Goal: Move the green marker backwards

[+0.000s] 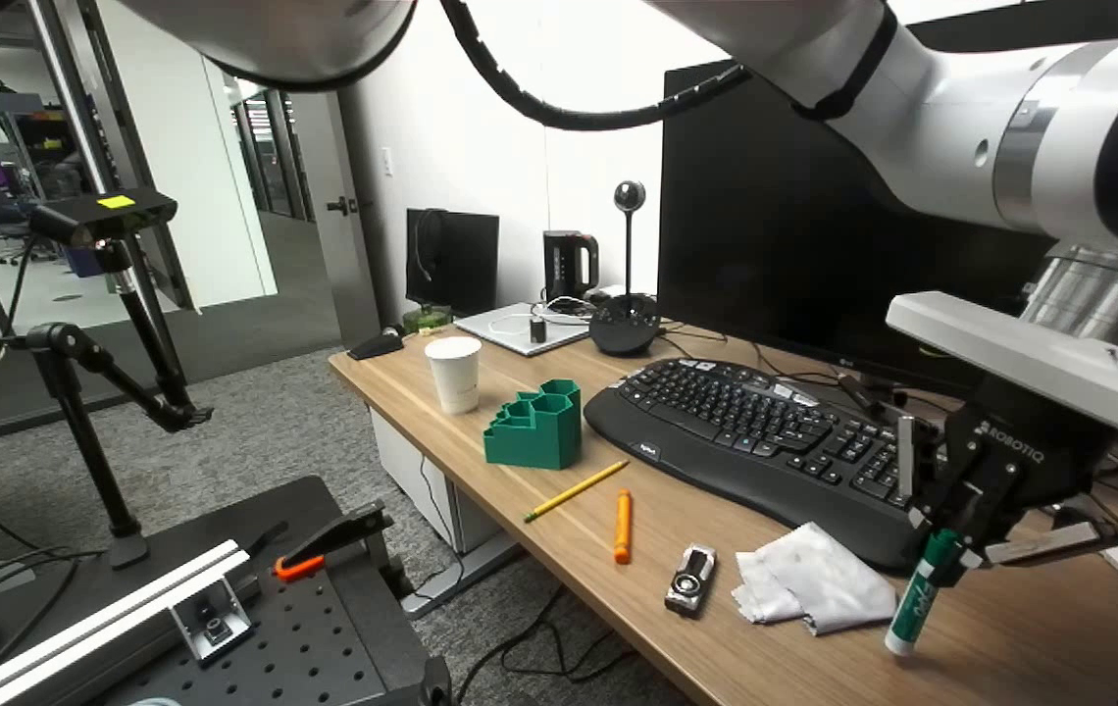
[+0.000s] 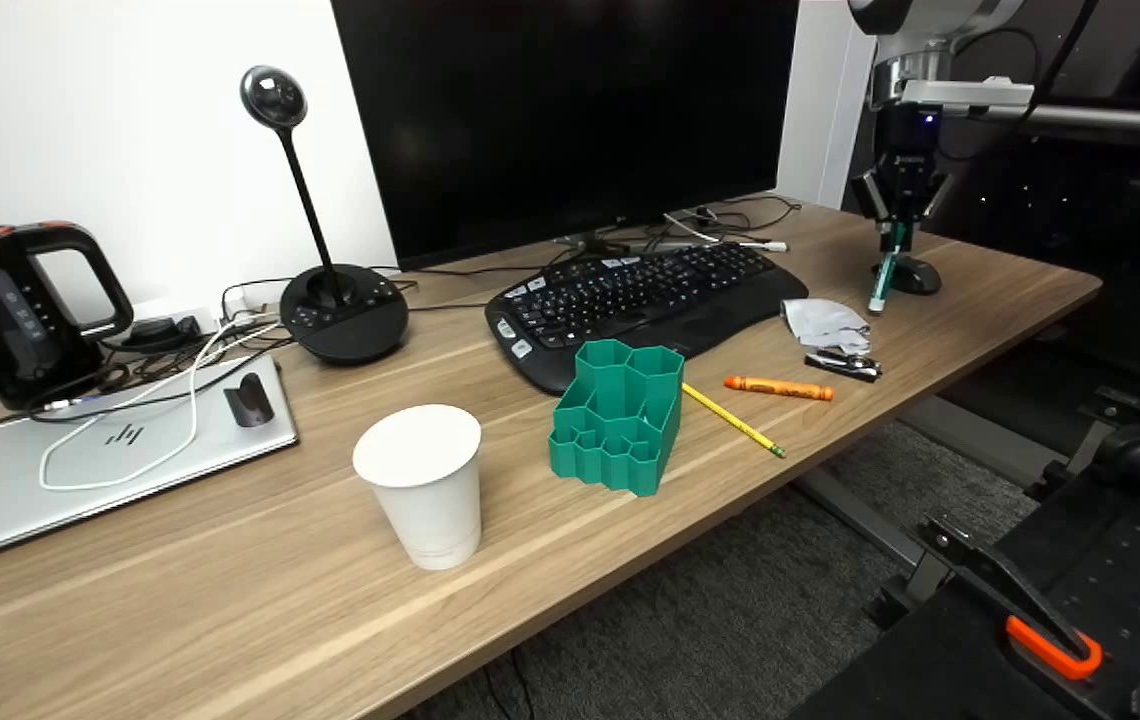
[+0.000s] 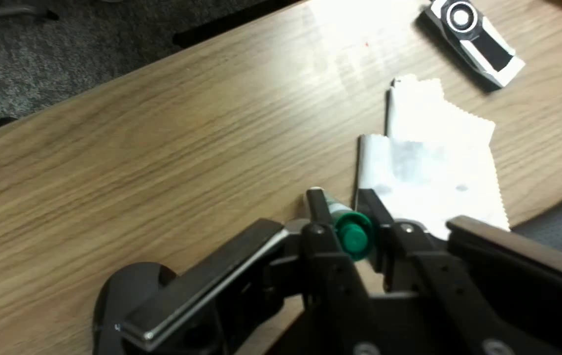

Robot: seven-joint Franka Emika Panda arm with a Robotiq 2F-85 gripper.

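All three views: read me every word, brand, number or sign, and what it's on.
"ROBOTIQ": the hand.
"LG", small: the large monitor.
"hp" logo: the silver laptop.
Seemingly "EXPO", blurred: the green marker.
Too small or blurred: markings on the keyboard, mouse, orange crayon, white cup, webcam base and kettle.

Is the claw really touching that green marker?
Touching: the wrist view shows the claw holding the green marker, its black fingers against both sides of the marker's green end.
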